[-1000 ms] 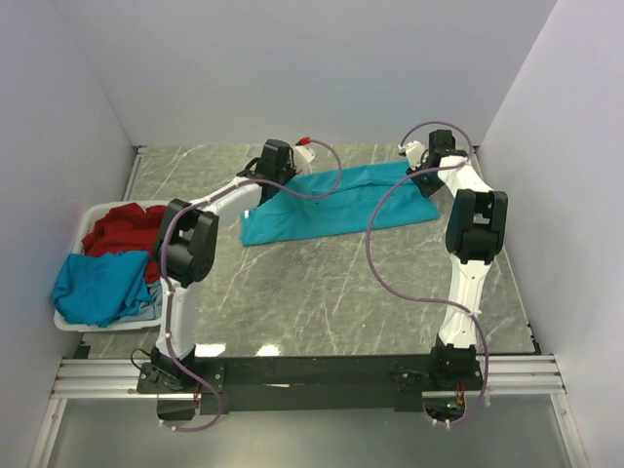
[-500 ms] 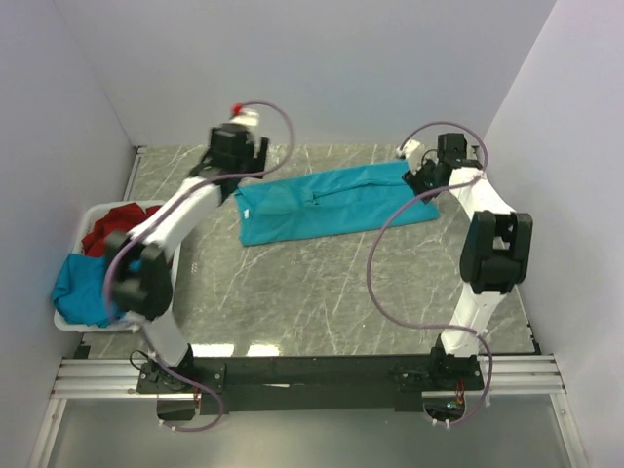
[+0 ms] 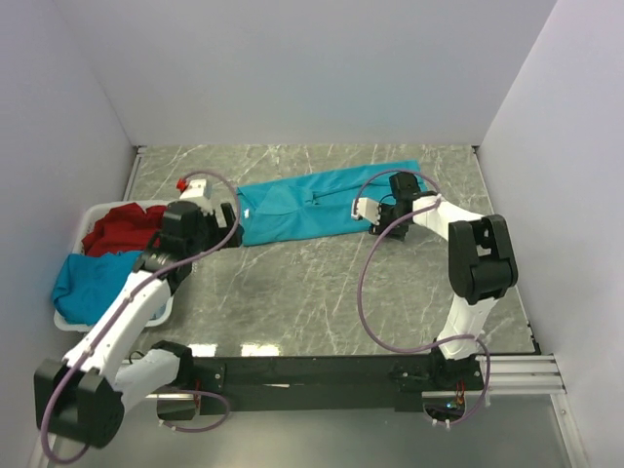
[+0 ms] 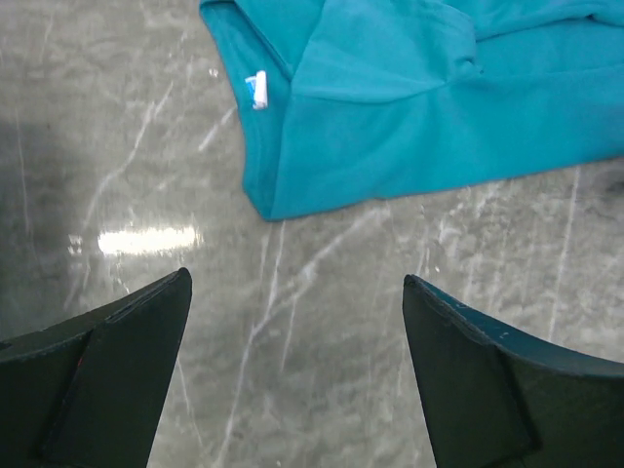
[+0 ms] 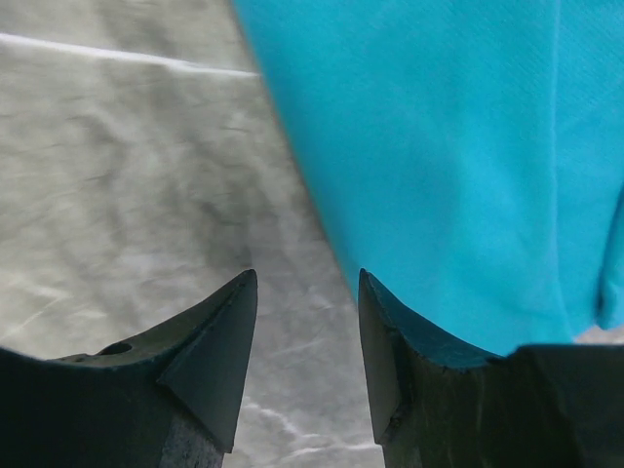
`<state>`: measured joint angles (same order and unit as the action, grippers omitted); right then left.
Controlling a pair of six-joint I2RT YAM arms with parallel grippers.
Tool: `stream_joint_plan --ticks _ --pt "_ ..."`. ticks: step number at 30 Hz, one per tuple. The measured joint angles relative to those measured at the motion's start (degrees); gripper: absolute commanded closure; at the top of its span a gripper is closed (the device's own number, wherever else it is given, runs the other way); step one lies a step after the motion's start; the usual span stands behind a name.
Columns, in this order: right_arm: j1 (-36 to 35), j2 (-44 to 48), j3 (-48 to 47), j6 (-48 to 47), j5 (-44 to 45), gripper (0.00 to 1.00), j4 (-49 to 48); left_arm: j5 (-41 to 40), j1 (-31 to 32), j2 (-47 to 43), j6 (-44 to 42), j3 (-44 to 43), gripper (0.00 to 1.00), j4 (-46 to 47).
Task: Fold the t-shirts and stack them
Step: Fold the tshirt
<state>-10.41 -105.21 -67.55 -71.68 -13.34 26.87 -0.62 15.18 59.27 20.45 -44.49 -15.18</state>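
A teal t-shirt, folded into a long strip, lies across the far half of the desk. The left tool hangs released and wide apart over bare desk, just short of the strip's left corner, where a small white tag shows. The right tool, fingers slightly parted with nothing between them, sits at the strip's near edge. A red shirt and a blue shirt fill the white basket at the left.

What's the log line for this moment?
teal t-shirt: spread on table | left end effector: open, short of its corner | right end effector: open, at its near edge | basket: red shirt, blue shirt
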Motion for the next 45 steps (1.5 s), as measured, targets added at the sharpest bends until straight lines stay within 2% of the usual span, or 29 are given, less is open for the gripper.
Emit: stream_joint_plan --ticks 5,10,14,15,16,18,22,26,30,32,33,35,36,37,41,43,45 --pt "-1.31 -1.53 0.5 0.9 6.97 0.51 -4.37 1.09 -0.15 -7.15 3.1 3.63 0.06 -0.87" --pt "-2.05 -3.04 0.15 2.01 11.54 0.6 -7.17 2.38 -0.17 -9.2 5.79 3.67 0.06 -0.79" --pt "-3.13 -5.18 -1.18 3.63 15.58 0.8 -8.83 3.02 -0.17 -9.64 6.45 3.67 0.06 -0.85" --pt "-3.32 -5.51 -1.25 4.0 16.24 0.91 -9.25 3.3 -0.17 -9.84 6.45 3.67 0.06 -0.87" --pt "-3.48 -5.64 -1.27 4.37 16.68 0.96 -9.4 3.45 -0.17 -9.97 6.47 3.67 0.06 -0.9" --pt "-3.82 -5.77 -1.2 4.96 17.22 1.0 -9.57 3.87 -0.17 -10.43 6.69 3.69 0.06 -0.98" --pt "-4.31 -5.22 -0.5 5.73 17.29 1.0 -9.55 4.48 -0.17 -11.06 7.54 4.13 0.05 -0.98" --pt "-7.32 0.72 6.19 6.45 17.16 1.0 -6.27 5.38 -0.17 -10.88 10.05 5.88 0.05 -0.46" --pt "-18.21 9.81 15.76 8.07 17.62 1.0 -0.63 6.14 -0.17 -8.63 12.98 7.52 0.06 0.33" --pt "-26.16 13.46 18.56 10.71 16.11 0.99 2.78 6.73 -0.17 -6.97 14.05 7.74 0.05 0.7" --pt "-29.94 14.73 19.3 12.63 14.75 0.93 4.44 6.86 -0.22 -6.16 14.69 7.74 0.05 0.96" --pt "-36.72 16.22 19.47 16.5 11.32 0.75 7.45 6.88 -0.22 -5.46 15.56 7.74 0.05 1.22" --pt "-39.45 16.5 19.21 18.45 9.99 0.58 8.72 6.86 -0.24 -5.33 16.15 7.74 0.05 1.4" --pt "-41.31 16.52 18.6 20.2 8.72 0.52 10.1 6.84 -0.24 -5.22 16.63 7.74 0.06 1.62" --pt "-44.13 16.26 9.86 25.94 4.07 0.49 17.62 6.67 -0.26 -3.65 19.28 7.74 0.08 2.89" --pt "-41.51 16.09 3.28 27.98 1.4 0.49 19.47 6.51 -0.26 -1.49 20.02 7.74 0.08 3.45" --pt "-35.87 15.32 -4.28 30.01 -2.27 0.49 19.85 6.73 -0.39 1.29 20.76 7.72 0.1 4.02"
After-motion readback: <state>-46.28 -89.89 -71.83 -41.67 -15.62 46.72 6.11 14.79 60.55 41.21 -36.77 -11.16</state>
